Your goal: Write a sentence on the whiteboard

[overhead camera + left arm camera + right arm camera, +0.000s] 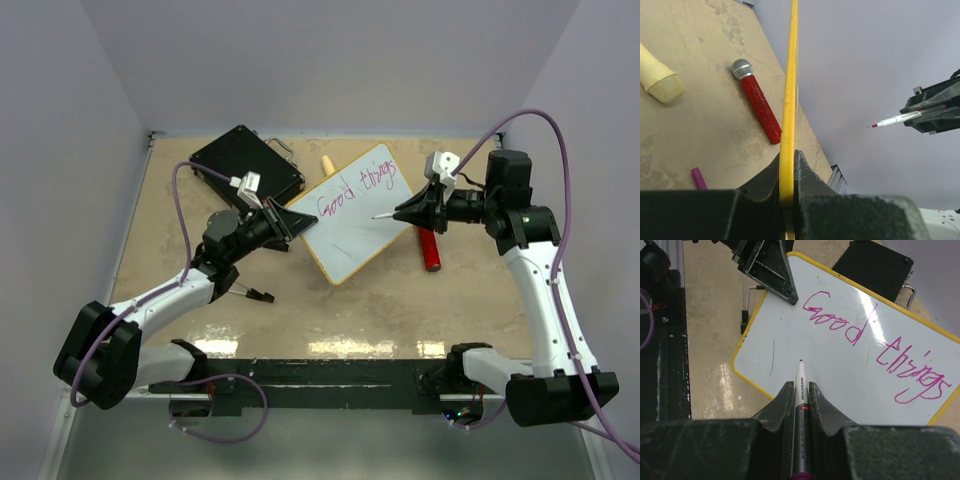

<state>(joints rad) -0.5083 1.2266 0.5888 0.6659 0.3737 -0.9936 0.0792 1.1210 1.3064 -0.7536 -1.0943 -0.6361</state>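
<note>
The right gripper (800, 390) is squeezed tight on a marker (800, 372), tip pointing at the whiteboard (790, 340) (touching or not, I cannot tell). Pink words (875, 347) say "Good things". The left gripper (788, 159) pinches the board's yellow edge, holding it tilted up above the table (400, 300).

The yellow-framed whiteboard (830, 385) (seemingly tilted up) bears a magenta sentence (862, 332), "Good things".

Whiteboard (352, 238) white, yellow frame. Sentence (875, 352) magenta. Microphone (760, 107) red glitter, silver mesh head. Case (238, 160) black. Table (400, 300) mottled beige. Marker (800, 382) white.
</note>
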